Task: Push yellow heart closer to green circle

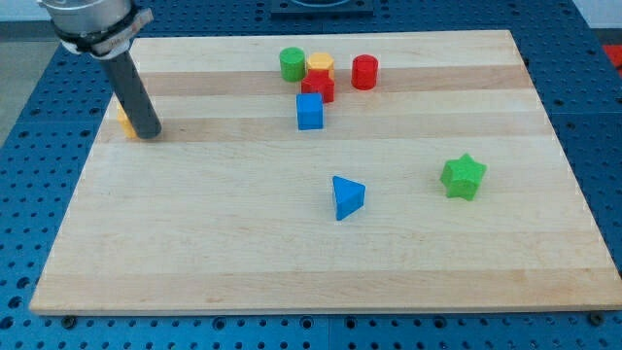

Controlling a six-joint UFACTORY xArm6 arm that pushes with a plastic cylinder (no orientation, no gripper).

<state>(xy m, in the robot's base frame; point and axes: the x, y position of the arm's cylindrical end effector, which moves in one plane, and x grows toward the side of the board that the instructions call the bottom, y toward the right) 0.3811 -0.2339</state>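
My tip [149,134], the lower end of the straight dark rod, rests on the pale wooden board [243,253] near the board's left edge, toward the view's top. The rod ends plainly, with nothing to spread, press together or pinch, and it carries nothing. Just to the view's left of the tip, a small yellow block [124,122] peeks out from behind the rod, touching it or very nearly so. Most of this block is hidden, so I cannot tell its shape; it may be the yellow heart, but the rod covers too much to be sure.

The green cylinder-shaped circle block [292,64] stands near the board's top edge, well apart from the tip, toward the view's right. Just to its right sits a second yellow block [321,66], whose shape is also hard to make out, and a red block [318,87] of unclear shape lies directly below that yellow one, touching it. A red cylinder [364,72] stands a little further right, apart from the cluster. A blue cube [310,112] sits just below the red block.

Lower on the board, a blue triangular block [347,196] lies near the middle, and a green star-shaped block [463,176] rests to its right, well apart from it.
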